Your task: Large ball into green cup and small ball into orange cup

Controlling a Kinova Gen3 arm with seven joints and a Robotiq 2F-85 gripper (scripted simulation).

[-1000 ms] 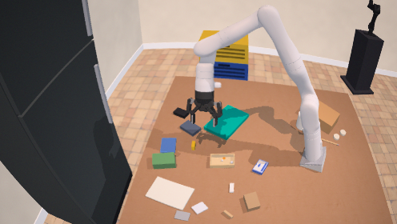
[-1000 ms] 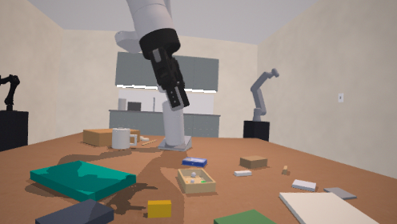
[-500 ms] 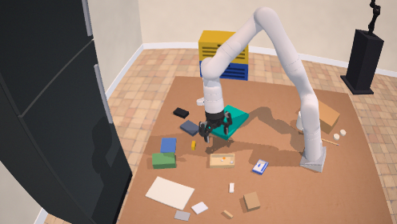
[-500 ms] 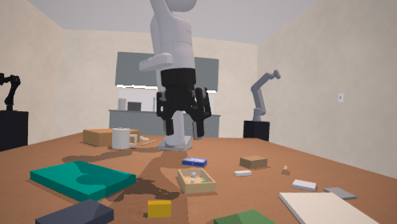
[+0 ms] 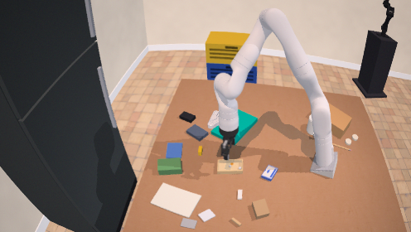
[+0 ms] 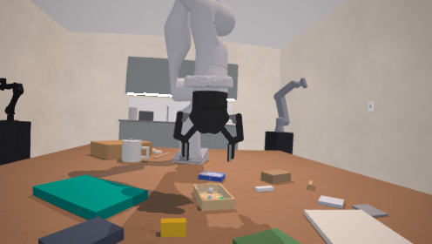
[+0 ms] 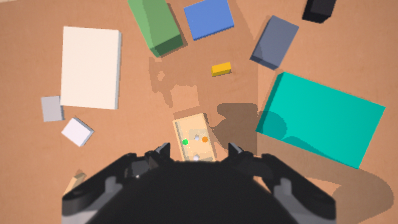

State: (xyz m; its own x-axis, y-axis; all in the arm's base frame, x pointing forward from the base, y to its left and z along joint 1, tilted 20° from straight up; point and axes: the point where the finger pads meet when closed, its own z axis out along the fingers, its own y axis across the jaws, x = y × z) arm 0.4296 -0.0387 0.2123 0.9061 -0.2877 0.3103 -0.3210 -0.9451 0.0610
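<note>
Exterior view: gripper (image 6: 208, 153), fingers spread wide and holding nothing, hangs above the wooden puzzle (image 6: 213, 197), which lies flat on the brown table (image 6: 392, 192) with bare surface on every side. Nearest neighbours stand apart from it: yellow block (image 6: 173, 227) in front, teal slab (image 6: 89, 195) to one side, blue-and-white box (image 6: 212, 176) behind. Room: beige walls, second grey arm (image 6: 285, 105) on a black pedestal (image 6: 279, 141) at the far wall.
</note>
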